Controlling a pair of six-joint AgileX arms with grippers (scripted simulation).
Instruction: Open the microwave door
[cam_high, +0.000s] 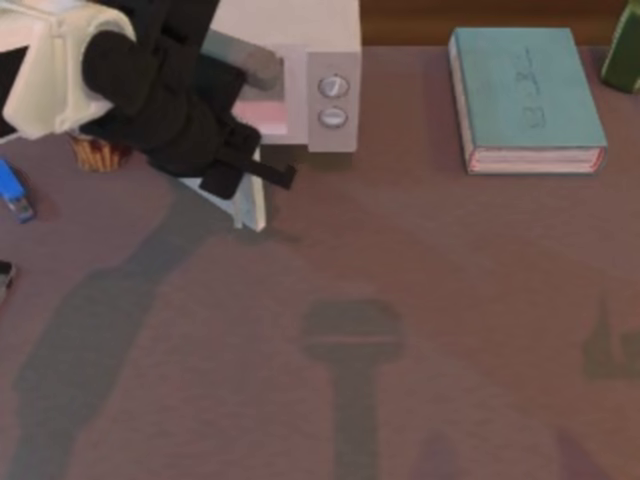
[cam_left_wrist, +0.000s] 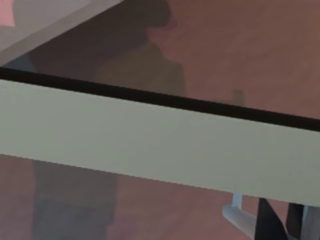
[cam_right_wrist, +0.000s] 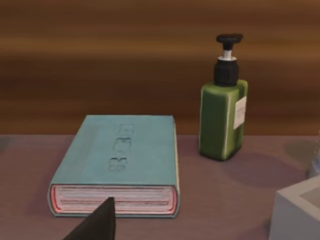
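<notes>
Top cam looks straight down at the table (cam_high: 400, 300), from high up. It sees the microwave (cam_high: 300, 60) at the back, w/ the teal book (cam_high: 525, 95) off to the microwave's right.

Left wrist cam is very close to the microwave door (cam_left_wrist: 150, 145); the door's pale edge fills most of the pic, w/ table behind.

Right wrist cam sits low, near the table, facing the back wall. It sees the book (cam_right_wrist: 120, 165) & a green pump bottle (cam_right_wrist: 222, 115) beside it. Top & right wrist cams share the book.

Rendered household-style setup: brown desk (cam_high: 420, 300) before a wood-panelled wall, carrying a microwave (cam_high: 300, 60), teal book (cam_high: 525, 95), green soap dispenser (cam_right_wrist: 222, 115).
</notes>
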